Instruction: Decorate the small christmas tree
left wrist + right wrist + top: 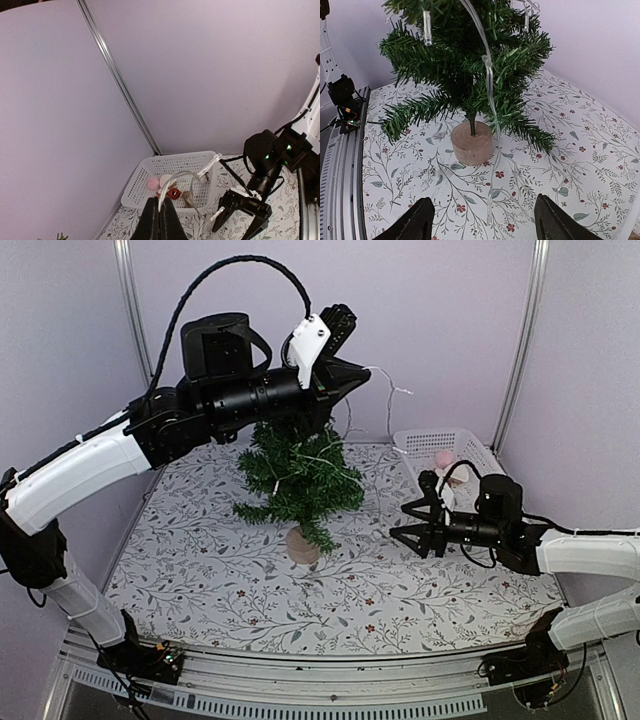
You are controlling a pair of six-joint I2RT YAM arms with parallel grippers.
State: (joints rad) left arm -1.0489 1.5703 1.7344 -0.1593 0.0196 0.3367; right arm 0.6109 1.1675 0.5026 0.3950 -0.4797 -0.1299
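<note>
A small christmas tree [300, 475] stands upright on its pale wooden stump [303, 545], near the middle of a bench [200, 580] covered in a leafy printed cloth. The left gripper [362, 372] hangs high above and just in front of the treetop, its jaws pinched shut on a clear light string [490, 90]. The string drapes down through the branches and hangs past the stump toward the cloth. The right gripper [400, 520] sits low to the tree's right, jaws spread wide and holding nothing. The step in hand looks to be winding the lights. Doing it well likely means carrying the held end around the tree with some slack, so the strand settles onto the branches without tugging the tree over. Meanwhile the free gripper could steady the stump or the loose tail. At the back right sits a white slotted basket [170, 161]. It holds a pink pompom [152, 183], a small red ornament [174, 193], and other pieces too small to make out.
</note>
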